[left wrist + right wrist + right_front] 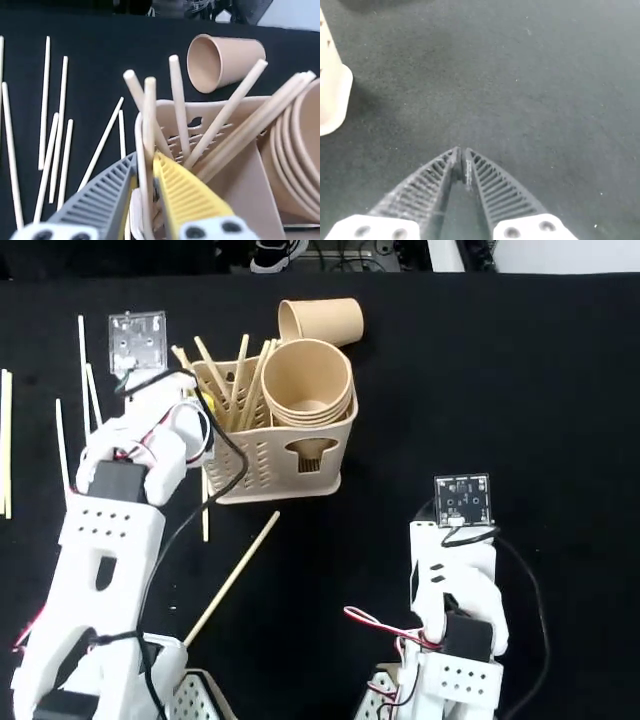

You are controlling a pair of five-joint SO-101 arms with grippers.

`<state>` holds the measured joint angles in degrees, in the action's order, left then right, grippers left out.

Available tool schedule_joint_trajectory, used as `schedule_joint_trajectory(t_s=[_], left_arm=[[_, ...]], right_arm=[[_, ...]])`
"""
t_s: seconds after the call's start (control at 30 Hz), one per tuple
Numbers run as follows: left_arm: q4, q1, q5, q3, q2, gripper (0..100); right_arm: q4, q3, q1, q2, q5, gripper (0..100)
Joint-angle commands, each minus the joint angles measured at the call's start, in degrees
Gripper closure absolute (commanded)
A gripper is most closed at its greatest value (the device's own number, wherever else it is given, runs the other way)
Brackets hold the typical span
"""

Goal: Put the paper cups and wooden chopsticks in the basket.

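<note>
A beige slotted basket (pixel 300 465) holds a stack of paper cups (pixel 307 380) and several wooden chopsticks (pixel 240 375) standing on end. My left gripper (pixel 146 167) is at the basket's left rim (pixel 137 130), shut on the basket's wall. One more paper cup (pixel 320 320) lies on its side just behind the basket; it is the paper cup (pixel 225 60) in the left wrist view. My right gripper (pixel 461 154) is shut and holds nothing, low over the black table.
Loose chopsticks lie on the black cloth: a long one (pixel 232 578) in front of the basket, a short one (pixel 205 510) by its left corner, and several (pixel 85 380) at the far left. The basket's corner (pixel 330 95) shows beside the right gripper.
</note>
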<state>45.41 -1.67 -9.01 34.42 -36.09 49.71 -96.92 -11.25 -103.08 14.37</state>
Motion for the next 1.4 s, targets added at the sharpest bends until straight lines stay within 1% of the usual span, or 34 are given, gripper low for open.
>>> schedule_joint_trajectory(t_s=[0.0, 0.03, 0.13, 0.27, 0.53, 0.67, 0.73, 0.8, 0.87, 0.93, 1.0, 1.03, 1.17, 1.23, 1.3, 1.37], left_arm=[[8.8, 1.3, 4.7, -12.1, 0.5, 97], [10.4, 1.8, 5.9, -13.6, 1.2, 97], [13.5, 5.4, 6.6, -16.5, 3.7, 97], [13.4, 10.2, 6.7, -17.1, 7.4, 97], [12.4, 16.1, 7.1, -17.6, 9.0, 97], [12.7, 19.7, 13.2, -17.8, 9.0, 97], [12.7, 21.7, 14.9, -17.4, 9.0, 97], [12.7, 23.6, 16.1, -17.1, 9.1, 97], [12.7, 25.6, 16.8, -16.3, 9.0, 97], [12.7, 27.0, 17.8, -15.7, 9.0, 97], [12.7, 28.1, 19.5, -15.3, 9.0, 96], [12.7, 28.3, 19.8, -15.3, 9.0, 94], [12.7, 27.6, 19.0, -15.3, 8.9, 77], [12.7, 27.0, 18.8, -15.6, 8.9, 71], [12.7, 26.9, 18.7, -15.5, 8.9, 71], [12.9, 27.3, 18.7, -15.0, 8.9, 73]], right_arm=[[0.3, 0.4, 0.5, -3.5, -0.6, 98.4], [0.3, 0.4, 0.5, -3.5, -0.6, 98.4], [0.3, 0.4, 0.5, -3.5, -0.6, 98.4], [0.3, 0.4, 0.5, -3.5, -0.6, 98.4], [0.3, 0.4, 0.5, -3.5, -0.6, 98.4], [-1.2, 0.4, 0.6, -3.5, -0.6, 98.4], [-3.6, 0.4, 1.1, -3.6, 0.5, 98.3], [-7.0, 0.4, 3.5, -3.6, 4.7, 97.5], [-9.6, 0.5, 9.0, -3.5, 9.2, 91.8], [-11.8, 1.2, 15.0, -2.9, 8.5, 88.4], [-13.5, 2.4, 18.9, -2.9, 7.5, 88.9], [-14.5, 2.9, 20.3, -2.9, 6.8, 88.4], [-18.7, 3.5, 25.0, -2.8, 2.7, 78.2], [-20.1, 3.5, 27.1, -2.0, 2.6, 78.1], [-22.9, 3.9, 28.0, 1.3, 2.5, 77.9], [-27.4, 5.1, 28.0, 7.6, 2.5, 77.9]])
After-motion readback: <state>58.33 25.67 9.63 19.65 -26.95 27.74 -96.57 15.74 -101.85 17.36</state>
